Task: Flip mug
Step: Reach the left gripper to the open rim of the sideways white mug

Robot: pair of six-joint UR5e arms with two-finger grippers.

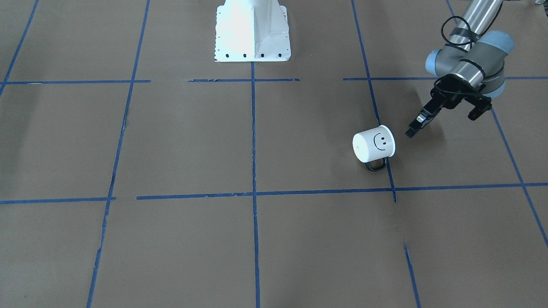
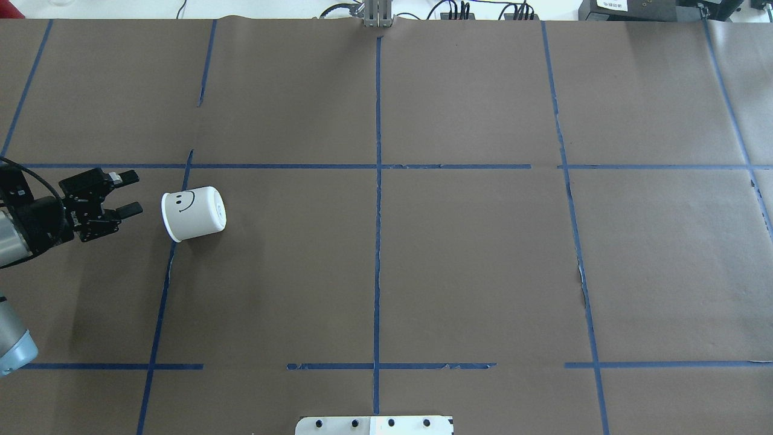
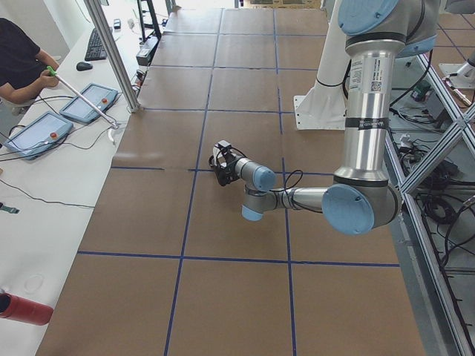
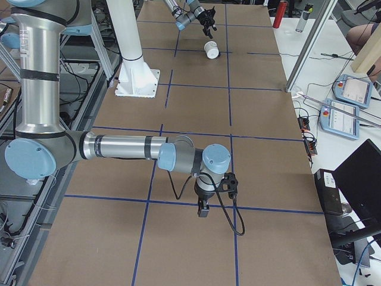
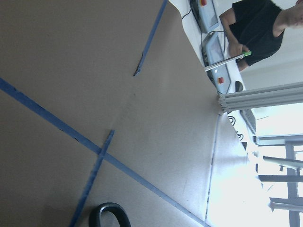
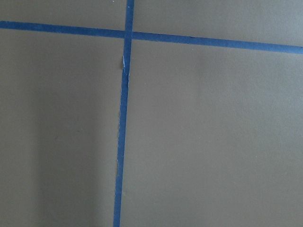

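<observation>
- One mug [image 1: 373, 145] lies on its side in the front view, forward of the base [image 1: 252, 30] and to the robot's left, with its handle [image 1: 376, 164] pointing away from the base.
- Overhead: the left gripper [image 2: 133, 193] sits farther left of the base, near the mug but not touching it. Its fingers are spread and empty, and the mug opens toward it.
- Right view: the right gripper [image 4: 203, 208] is well to the base's right; it is open.

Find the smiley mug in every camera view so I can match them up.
Front-facing: the mug lies on its side, right of centre.
Overhead: left side, mid-height.
Exterior left: mostly hidden behind the left gripper.
Exterior right: small, top centre.
Left wrist: only a dark loop at the bottom edge, probably its handle.
Right wrist: not in it.
Shared landmark: the blue tape line running past the mug.
</observation>
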